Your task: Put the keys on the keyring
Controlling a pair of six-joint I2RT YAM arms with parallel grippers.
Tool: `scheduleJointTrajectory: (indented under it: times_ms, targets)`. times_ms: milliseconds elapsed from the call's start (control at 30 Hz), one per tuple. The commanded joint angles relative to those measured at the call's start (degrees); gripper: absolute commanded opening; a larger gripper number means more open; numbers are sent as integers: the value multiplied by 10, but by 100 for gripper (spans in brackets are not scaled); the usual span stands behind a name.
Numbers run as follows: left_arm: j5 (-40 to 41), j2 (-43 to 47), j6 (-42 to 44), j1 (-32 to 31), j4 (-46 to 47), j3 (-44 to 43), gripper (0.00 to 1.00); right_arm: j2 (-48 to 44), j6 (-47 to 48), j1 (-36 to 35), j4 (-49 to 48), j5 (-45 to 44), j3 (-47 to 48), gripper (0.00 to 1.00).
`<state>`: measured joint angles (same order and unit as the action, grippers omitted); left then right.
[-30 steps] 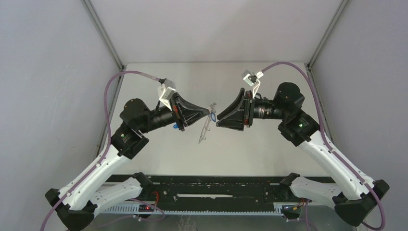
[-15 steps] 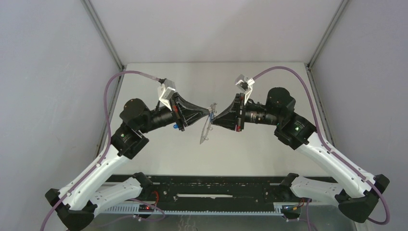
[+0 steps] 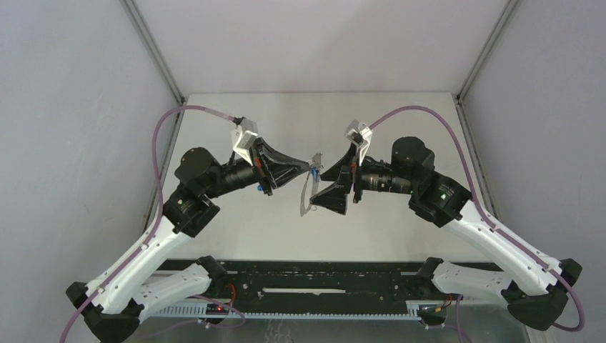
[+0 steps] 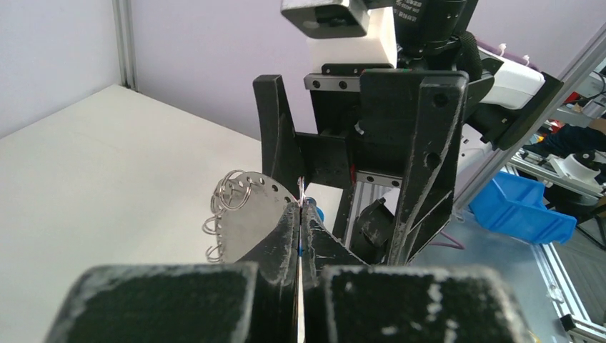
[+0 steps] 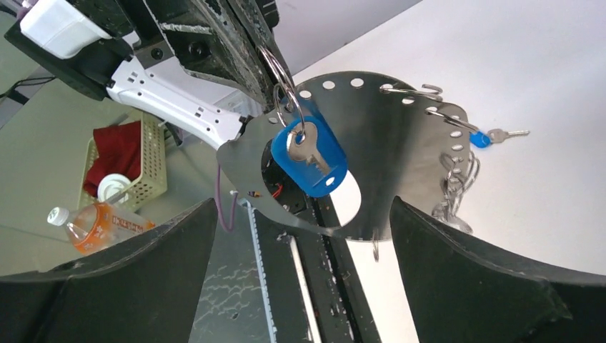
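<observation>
The thin grey metal keyring (image 5: 386,143), a flat perforated hoop with small wire loops threaded through the holes along its rim, stood on edge above the white desk (image 5: 543,64). It was pinched by a wire loop on its rim in the tips of the fully closed left jaws. The right jaws faced it, spread wide and holding nothing, and the hoop lay just ahead of them, centred in their gap. A small metal key on a dark blue oblong plastic tag (image 5: 309,157) hung from a loop close beside the left jaws' tips. A second small key with a lighter blue tag (image 5: 493,135) showed past the hoop's far rim, and whether it hung from a loop or lay on the desk could not be told. The hoop looked light, stiff and slick, so it was best gripped on bare rim between holes. The loops would probably spring and swing, so the tag seemed the surest hold on each key.
</observation>
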<state>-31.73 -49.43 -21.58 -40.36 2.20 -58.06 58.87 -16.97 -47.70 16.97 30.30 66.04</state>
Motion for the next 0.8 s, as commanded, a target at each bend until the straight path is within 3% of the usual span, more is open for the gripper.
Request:
scheduleJointTrajectory:
  times_ms: [0, 167, 367, 600, 767]
  targets:
    - [-5, 11, 0, 3, 32, -17, 0, -21, 13, -11, -25, -46, 16, 100]
    - [-5, 13, 1, 4, 31, -14, 0, -30, 37, -32, -29, -112, 16, 99]
    - [-4, 12, 2, 4, 33, -10, 0, -25, 49, -39, -47, -129, 18, 61]
    - [0, 12, 3, 5, 31, -6, 0, -27, 45, -40, -59, -136, 22, 51]
    - [-3, 12, 2, 6, 31, -6, 0, -21, 44, -40, -57, -137, 30, 35]
